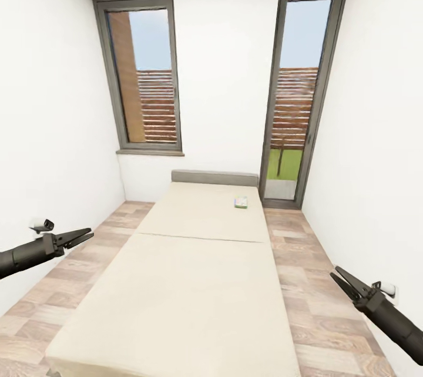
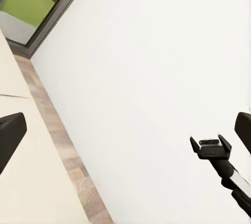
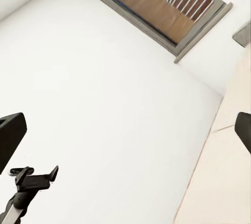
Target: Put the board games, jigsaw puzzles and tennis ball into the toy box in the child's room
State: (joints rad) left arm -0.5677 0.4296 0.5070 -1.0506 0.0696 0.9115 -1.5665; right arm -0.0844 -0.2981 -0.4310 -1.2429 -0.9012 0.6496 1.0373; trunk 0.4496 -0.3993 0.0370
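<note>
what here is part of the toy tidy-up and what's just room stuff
Part of the job:
- board game, the small white, blue and green box lying near the head of the bed
- left hand and right hand, both holding nothing

Just room:
- window
- glass door
- wood floor

the head view looks forward and down along the bed point(image 1: 194, 259) from its foot toward two windows. the left wrist view faces across the bed point(image 2: 23, 171) to the right-hand wall and the right arm; the right wrist view faces, it seems, the opposite wall. all share the bed point(image 3: 222, 182).
</note>
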